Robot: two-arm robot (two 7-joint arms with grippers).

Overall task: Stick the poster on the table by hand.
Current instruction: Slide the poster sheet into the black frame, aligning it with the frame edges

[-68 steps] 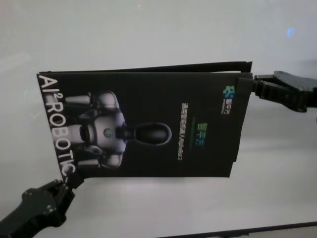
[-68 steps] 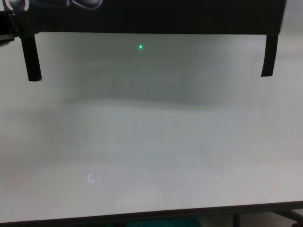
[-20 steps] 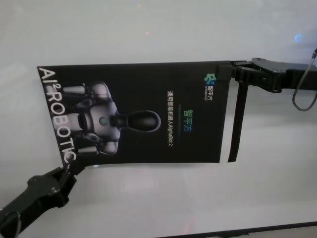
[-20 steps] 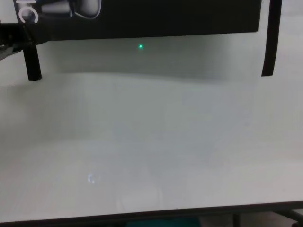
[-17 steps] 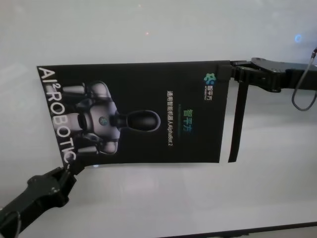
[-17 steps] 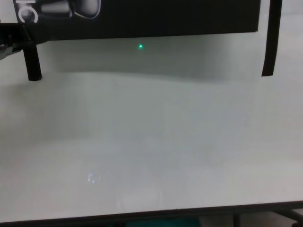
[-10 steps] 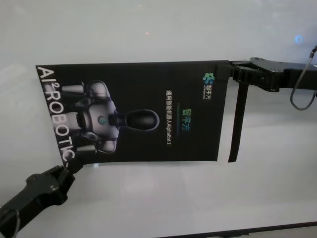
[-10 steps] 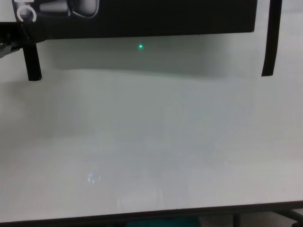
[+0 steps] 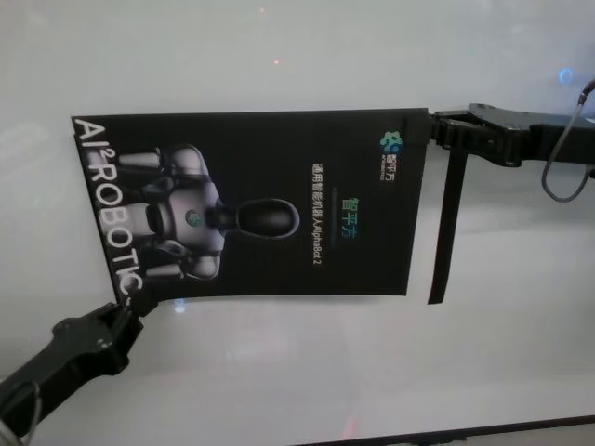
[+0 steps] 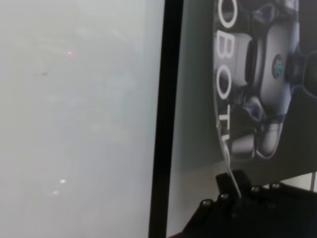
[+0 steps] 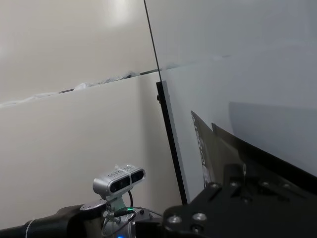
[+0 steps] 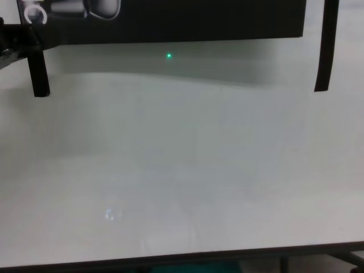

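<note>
Risks first. Uneven lowering likely to trap air or crease the poster [image 9: 251, 209], since held at only two diagonal corners with the middle unsupported. Corner slip out of the left gripper [image 9: 130, 311] probable if the pull between the arms grows; only a small bite on the sheet there. Black strip [image 9: 448, 228] flat on the table beside the right gripper [image 9: 437, 130] could end up under the sheet. Skewed placement also possible, with the near edge reading slightly off parallel to the dark front edge.

Jaws: left ones pinched on the poster's near corner by the letters "OTIC", confirmed in the left wrist view, sheet edge running straight into the closed fingertips [image 10: 233, 181]. Right ones clamped on the far opposite corner by the small logo, sheet spreading away from them toward the left gripper.

Poster stretched between the two grippers, printed side up, over the white table. Shadow under its near edge in the chest view suggests not yet flat down; contact elsewhere not judgeable. Second strip [image 12: 38, 74] flat on the table just beside the left jaws.
</note>
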